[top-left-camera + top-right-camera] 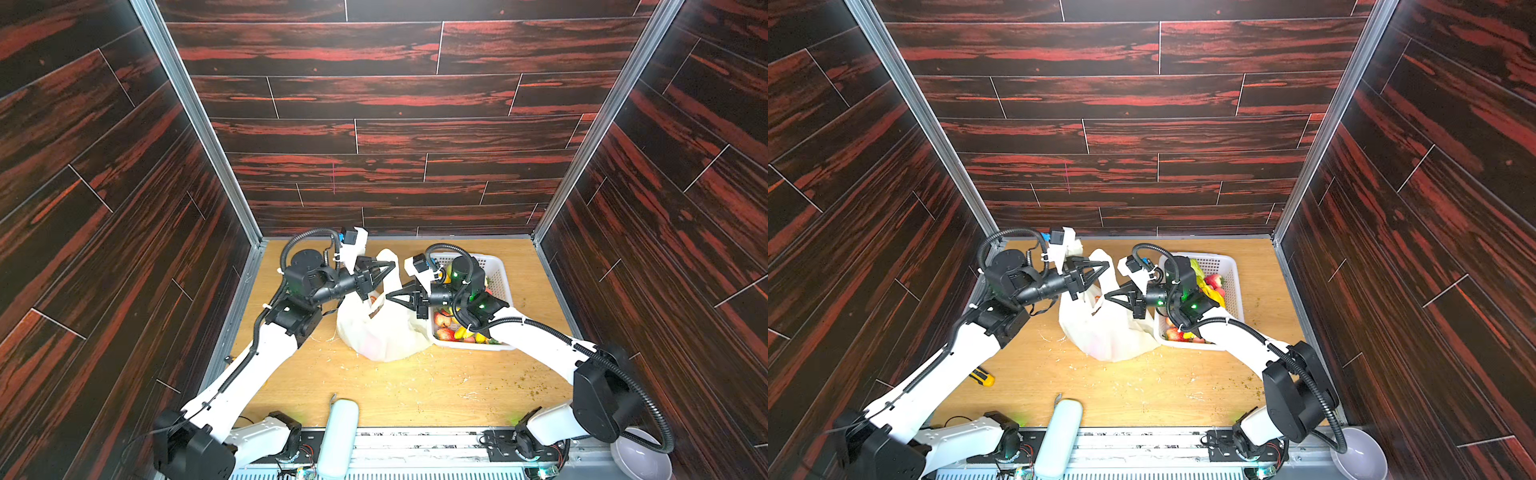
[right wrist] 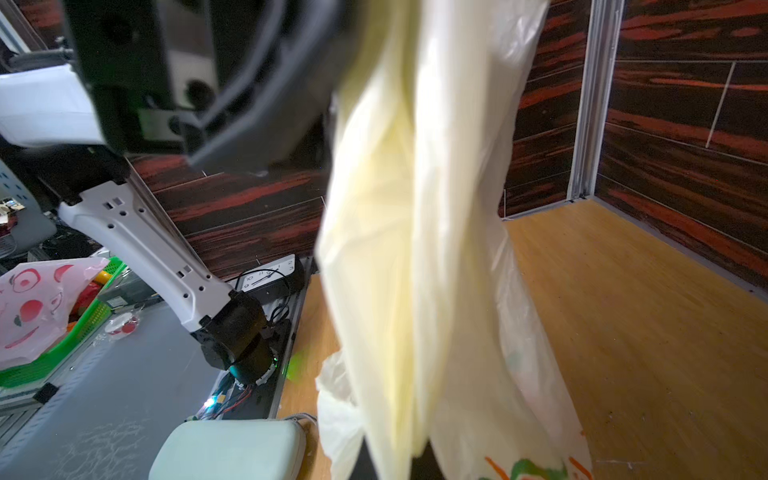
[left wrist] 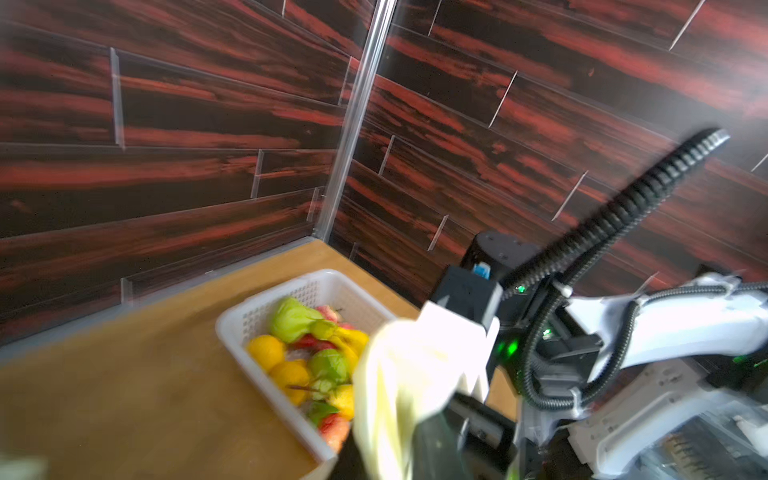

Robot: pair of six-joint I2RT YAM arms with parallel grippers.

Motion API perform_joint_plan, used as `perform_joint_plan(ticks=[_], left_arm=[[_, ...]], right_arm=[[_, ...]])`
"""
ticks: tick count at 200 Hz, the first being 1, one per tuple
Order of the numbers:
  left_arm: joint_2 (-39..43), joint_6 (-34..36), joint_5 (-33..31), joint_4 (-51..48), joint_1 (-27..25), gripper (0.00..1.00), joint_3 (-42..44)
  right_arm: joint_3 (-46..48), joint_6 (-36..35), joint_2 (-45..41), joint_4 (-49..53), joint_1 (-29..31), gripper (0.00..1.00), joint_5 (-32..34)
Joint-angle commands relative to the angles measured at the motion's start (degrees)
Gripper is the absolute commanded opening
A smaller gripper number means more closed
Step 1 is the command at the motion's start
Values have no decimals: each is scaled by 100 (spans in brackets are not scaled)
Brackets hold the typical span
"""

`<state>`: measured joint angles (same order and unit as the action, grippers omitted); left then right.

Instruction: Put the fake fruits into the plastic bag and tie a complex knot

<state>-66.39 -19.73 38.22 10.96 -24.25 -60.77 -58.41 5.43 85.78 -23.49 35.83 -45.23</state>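
Pinching a strip of the plastic bag (image 1: 386,332), the right gripper (image 1: 389,296) is clamped tight on it over mid-table. The left gripper (image 1: 390,266) hangs just above at the bag's raised handle; apart or gripping, I cannot tell. The fake fruits (image 1: 446,328) sit piled in the white basket (image 1: 498,270), just beside the bag.

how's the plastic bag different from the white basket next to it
The plastic bag is soft, crumpled cream film; the white basket is rigid and perforated. The bag's top is drawn upward, while the basket sits flat. The basket's fake fruits lie in plain sight; the bag's contents barely show. Both rest on the wooden table, side by side.
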Motion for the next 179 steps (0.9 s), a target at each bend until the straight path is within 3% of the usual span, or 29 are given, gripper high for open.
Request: perform_joint_plan(ticks=[1,40,93,122,158,179], left_arm=[[628,402,-204,-406,220,41,-210],[1509,617,-457,-1106,854,59,195],[2261,736,-674,-755,1084,75,1676],[2035,615,-500,-223,1234,78,2107],[1442,420,163,766,1364,78,2291],[1160,469,428,1268,1392,75,2340]], right_arm=[[107,-84,-125,191,-198,0,-152],[198,-213,-283,283,-409,0,-327],[205,-262,-325,278,-437,0,-498],[166,-262,-332,321,-441,0,-572],[150,-271,-308,345,-439,0,-610],[132,-253,-298,336,-441,0,-640]])
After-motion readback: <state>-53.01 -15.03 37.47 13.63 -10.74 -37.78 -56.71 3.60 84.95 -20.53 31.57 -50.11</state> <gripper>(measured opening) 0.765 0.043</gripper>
